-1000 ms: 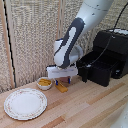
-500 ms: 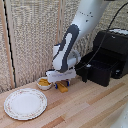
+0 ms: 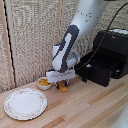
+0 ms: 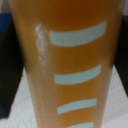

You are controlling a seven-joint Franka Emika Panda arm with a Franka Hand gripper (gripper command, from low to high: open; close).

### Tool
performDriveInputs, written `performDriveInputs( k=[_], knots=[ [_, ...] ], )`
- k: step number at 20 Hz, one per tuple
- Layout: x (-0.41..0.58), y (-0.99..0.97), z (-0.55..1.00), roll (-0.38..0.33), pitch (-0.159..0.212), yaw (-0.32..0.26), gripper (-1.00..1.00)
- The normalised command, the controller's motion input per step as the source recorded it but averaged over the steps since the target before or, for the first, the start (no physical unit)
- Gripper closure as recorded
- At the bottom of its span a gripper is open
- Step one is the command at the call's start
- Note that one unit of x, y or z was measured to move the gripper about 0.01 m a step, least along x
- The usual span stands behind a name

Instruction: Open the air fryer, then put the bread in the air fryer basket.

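The white gripper (image 3: pixel 63 85) hangs low over the table beside the small bowl, with its dark fingers down around the golden-brown bread (image 3: pixel 63 89), which sits at table level. In the wrist view the bread (image 4: pixel 70 65) fills the picture, orange-brown with pale stripes, and dark fingers (image 4: pixel 9 65) press close at its sides. The black air fryer (image 3: pixel 116 47) stands at the exterior view's right. Its basket (image 3: pixel 104 70) is pulled out toward the arm, and the short black handle (image 3: pixel 85 74) faces the gripper.
A small white bowl with yellow food (image 3: pixel 44 82) sits just to the exterior view's left of the gripper. A round patterned plate (image 3: pixel 25 103) lies on the wooden table (image 3: pixel 85 107) further left. A slatted wall runs behind, and a black cable hangs near the fryer.
The gripper has sunk slightly lower around the bread and otherwise stayed in place. The fryer basket has stayed pulled out.
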Motion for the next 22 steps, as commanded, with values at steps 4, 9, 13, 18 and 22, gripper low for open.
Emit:
performDriveInputs(
  k=[4, 9, 13, 18, 22],
  knots=[
    [-0.011, 0.0, 0.37, 0.018, 0.0, -0.042, 1.0],
    [-0.044, 0.0, 0.98, 0.028, 0.011, -0.08, 1.0],
    [0.061, 0.0, 1.0, 0.0, 0.033, -0.073, 1.0],
    [0.195, -0.01, 0.99, 0.0, 0.055, -0.11, 1.0],
    [0.154, -0.26, 0.83, 0.012, 0.037, -0.213, 1.0]
  ],
)
